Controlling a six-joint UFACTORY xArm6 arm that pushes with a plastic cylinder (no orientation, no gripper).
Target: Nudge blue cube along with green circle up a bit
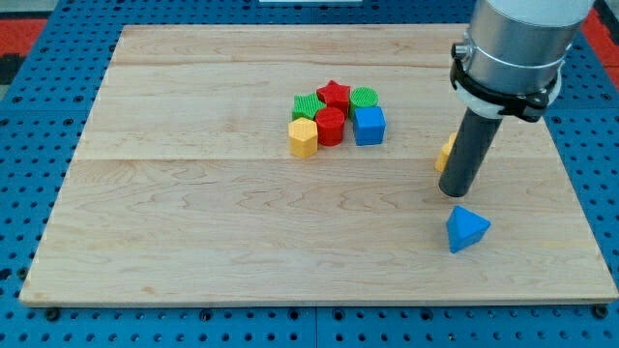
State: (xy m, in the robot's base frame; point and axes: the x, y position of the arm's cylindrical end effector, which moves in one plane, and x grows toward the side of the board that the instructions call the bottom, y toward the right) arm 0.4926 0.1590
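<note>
The blue cube sits near the middle of the wooden board, at the right end of a tight cluster. The green circle touches it just above. My tip is well to the right of the cluster and lower in the view, apart from both blocks.
In the cluster are a red star, a green block, a red cylinder and a yellow hexagon. A yellow block is partly hidden behind the rod. A blue triangular block lies just below my tip.
</note>
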